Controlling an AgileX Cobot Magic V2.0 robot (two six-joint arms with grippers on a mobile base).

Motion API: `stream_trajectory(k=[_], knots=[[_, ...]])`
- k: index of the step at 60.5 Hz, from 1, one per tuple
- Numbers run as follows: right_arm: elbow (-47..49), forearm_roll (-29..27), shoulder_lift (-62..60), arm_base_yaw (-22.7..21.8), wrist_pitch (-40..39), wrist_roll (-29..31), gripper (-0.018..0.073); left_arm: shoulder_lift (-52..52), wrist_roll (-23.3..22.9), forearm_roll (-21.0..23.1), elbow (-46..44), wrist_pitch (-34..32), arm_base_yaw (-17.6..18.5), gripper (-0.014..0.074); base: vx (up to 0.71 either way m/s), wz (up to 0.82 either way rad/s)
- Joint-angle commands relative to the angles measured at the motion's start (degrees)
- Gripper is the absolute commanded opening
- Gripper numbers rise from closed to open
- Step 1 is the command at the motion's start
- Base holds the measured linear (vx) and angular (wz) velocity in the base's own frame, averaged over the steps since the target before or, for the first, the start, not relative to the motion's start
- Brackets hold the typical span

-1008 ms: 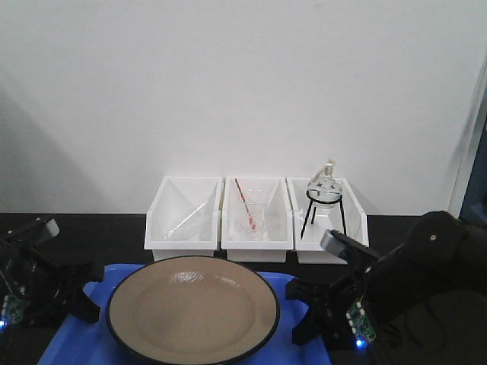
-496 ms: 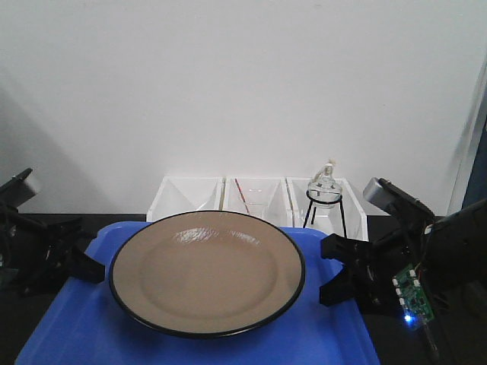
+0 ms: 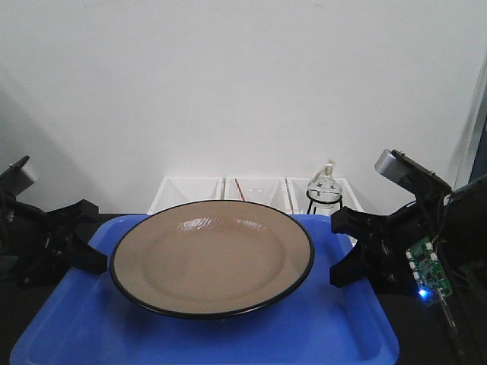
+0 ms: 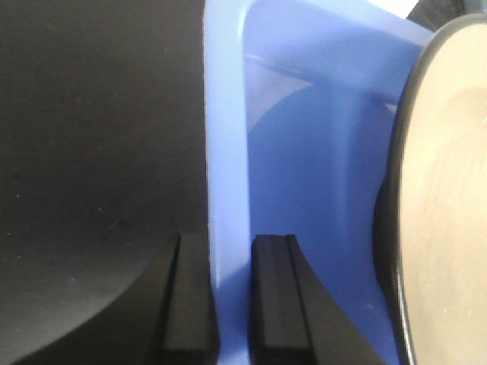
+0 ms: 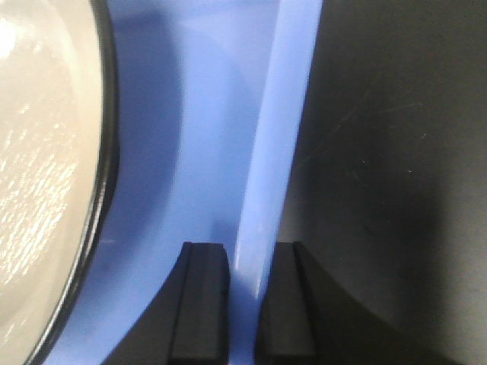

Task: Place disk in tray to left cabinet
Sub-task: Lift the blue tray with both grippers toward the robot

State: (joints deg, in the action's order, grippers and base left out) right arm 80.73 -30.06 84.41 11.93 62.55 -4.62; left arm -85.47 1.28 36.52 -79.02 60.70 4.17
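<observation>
Holding the tray (image 3: 76, 334) level by both ends, with the disk (image 3: 213, 262) lying flat inside.

Nearest: clamped onto the thin raised rim, left gripper (image 4: 228, 296) at one end and right gripper (image 5: 245, 300) at the other, probably to share the load and prevent the disk from sliding. Sitting centred, nearly filling the tray, with no cabinet in view. Farther back, against the wall (image 3: 243, 84): white bins (image 3: 251, 186) and a glass flask (image 3: 326, 186) on a black stand (image 3: 316, 205). No brand, label or readable writing anywhere; just a green board (image 3: 422, 266) with a blue light by the right wrist.

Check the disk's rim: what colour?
Black, a thin line edging the tan disk; clearest in the exterior front-facing view.
</observation>
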Motion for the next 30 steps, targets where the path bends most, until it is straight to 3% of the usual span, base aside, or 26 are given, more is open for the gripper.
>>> stream_trajectory(k=[1,30], knots=[[2.52,-7.84,-2.45,0.62,-2.33,0.42,-0.0003,3.08,-0.86,9.39,-2.21,-0.14,1.52,-0.0001,0.0,0.0],[2.47,-5.79,-0.4,0.67,-3.51,1.9,-0.0002,3.87,-0.86,9.13,-2.21,-2.07,1.52,-0.0001,0.0,0.0]])
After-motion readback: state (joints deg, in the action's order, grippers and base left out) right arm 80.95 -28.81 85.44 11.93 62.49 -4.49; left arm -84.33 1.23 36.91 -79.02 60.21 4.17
